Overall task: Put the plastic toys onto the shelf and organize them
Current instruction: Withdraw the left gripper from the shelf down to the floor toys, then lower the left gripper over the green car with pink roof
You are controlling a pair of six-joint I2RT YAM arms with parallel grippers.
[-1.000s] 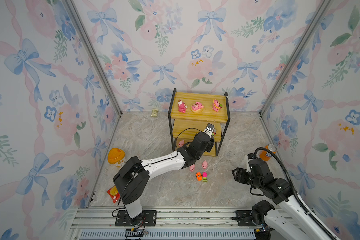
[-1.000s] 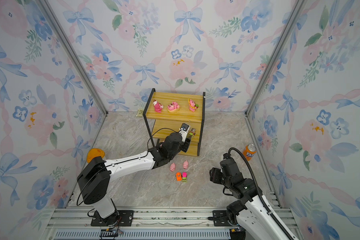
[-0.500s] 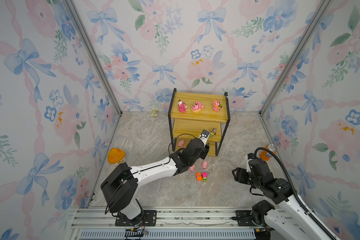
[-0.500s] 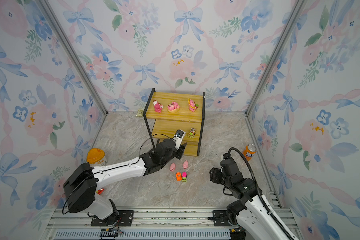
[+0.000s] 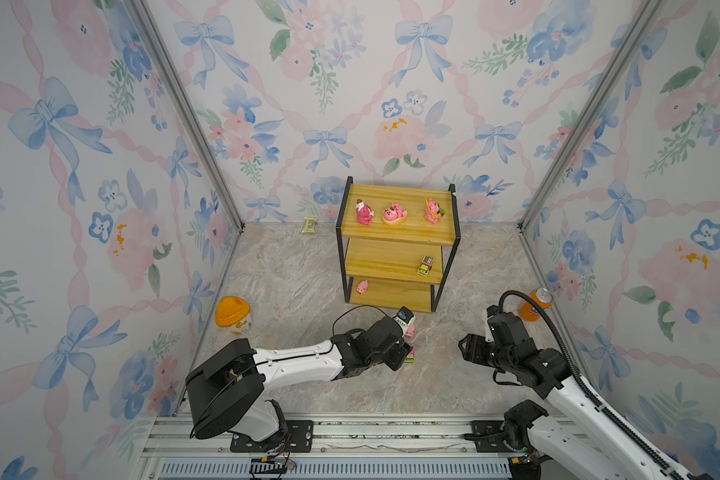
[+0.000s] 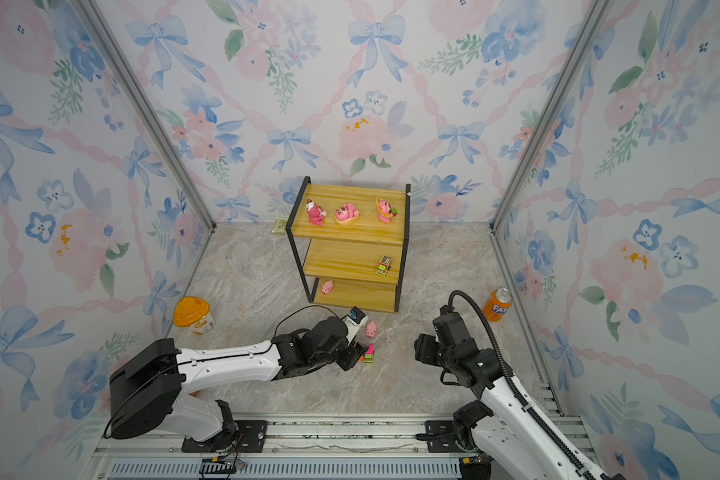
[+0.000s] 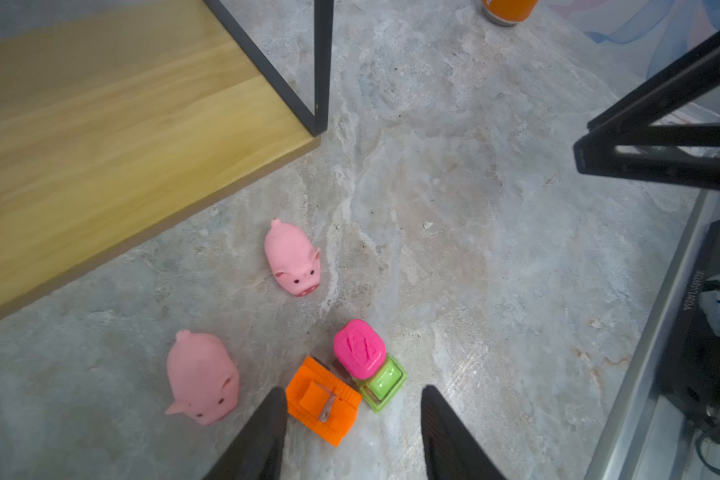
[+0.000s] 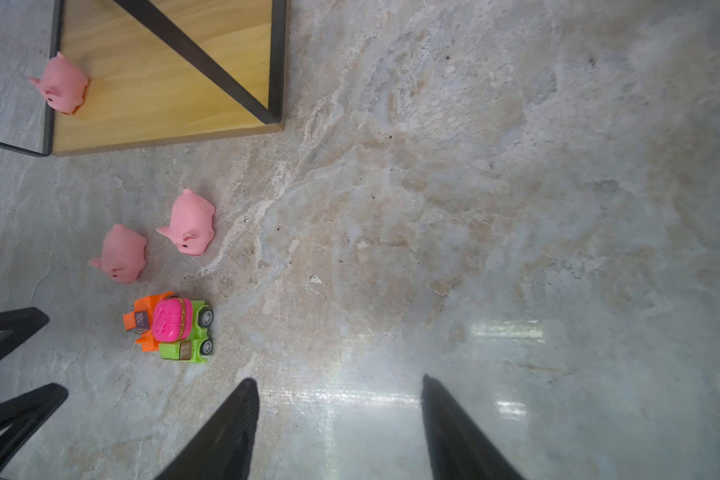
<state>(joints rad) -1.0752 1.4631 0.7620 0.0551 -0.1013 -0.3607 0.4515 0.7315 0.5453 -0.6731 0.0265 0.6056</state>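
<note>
Pink pig [image 7: 202,376] shows in all views

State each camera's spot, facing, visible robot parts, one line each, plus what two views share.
Top views: high up, looking down toward the shelf; left arm, right arm show.
Left wrist: on left arm, facing the orange car; own open jaws show.
Right wrist: on right arm, facing floor; own open jaws show.
Shared: the pink-green car, in both wrist views.

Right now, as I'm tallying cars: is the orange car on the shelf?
No, the orange car sits on the floor beside the pink-green car, off the shelf.
</note>
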